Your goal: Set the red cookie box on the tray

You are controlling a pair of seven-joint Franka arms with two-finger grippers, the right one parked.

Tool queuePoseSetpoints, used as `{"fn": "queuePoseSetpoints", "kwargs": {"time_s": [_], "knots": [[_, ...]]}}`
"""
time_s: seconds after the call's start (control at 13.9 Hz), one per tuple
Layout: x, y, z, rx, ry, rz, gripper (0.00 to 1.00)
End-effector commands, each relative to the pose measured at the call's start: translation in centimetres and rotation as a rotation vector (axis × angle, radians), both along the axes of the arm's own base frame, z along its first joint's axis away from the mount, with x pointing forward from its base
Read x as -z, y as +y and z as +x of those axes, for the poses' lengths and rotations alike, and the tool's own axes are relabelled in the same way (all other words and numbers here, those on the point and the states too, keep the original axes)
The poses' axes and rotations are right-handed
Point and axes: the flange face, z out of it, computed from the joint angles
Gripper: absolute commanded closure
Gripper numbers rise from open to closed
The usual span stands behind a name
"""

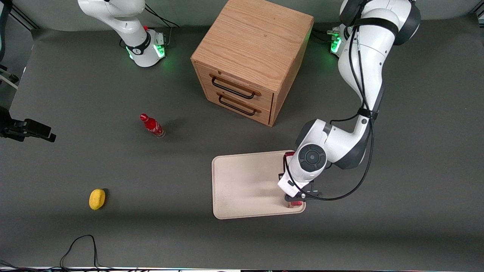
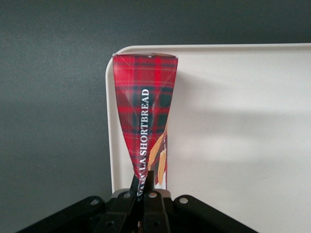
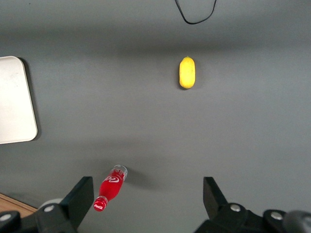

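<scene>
We note the table point(image 1: 75, 75), a dark grey surface carrying all items. The wooden cabinet point(image 1: 251, 56) with two drawers stands farthest from the front camera, between the two arm bases. The working arm point(image 1: 363, 75) reaches down from its base to the tray. The tray point(image 1: 242, 185), cream-white with a low rim, lies nearer the front camera than the cabinet.

The red cookie box point(image 2: 146, 116), tartan-patterned with white lettering, lies in the tray, along the short edge at the working arm's end. In the front view only its two ends point(image 1: 295, 204) show from under the wrist. The gripper point(image 2: 145, 187) sits directly over the box, and its fingers are closed against the carton's two long sides, pinching the middle.

The red bottle point(image 1: 152, 125) stands on the table toward the parked arm's end, well apart from the tray. The yellow lemon-like object point(image 1: 97, 199) lies nearer the front camera than the bottle.
</scene>
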Motion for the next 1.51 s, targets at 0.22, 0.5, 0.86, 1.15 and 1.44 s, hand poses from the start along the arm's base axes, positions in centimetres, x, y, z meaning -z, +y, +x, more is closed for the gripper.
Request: {"fn": "queuePoseSetpoints", "kwargs": {"time_s": [0.22,0.5,0.86,1.15,1.44], "knots": [[-1.3,0.4,0.1,-0.019,-0.003,0.017,0.00],[-9.3,1.5,-1.3,-0.017,0.046,0.060,0.00],[-25.2,4.7,-6.3,-0.031,0.059,0.101,0.00],[-32.4,16.3,-7.7,0.002,0.088,0.094,0.00],[-32.7,22.9,-9.3,0.021,0.084,0.093,0.00]]}}
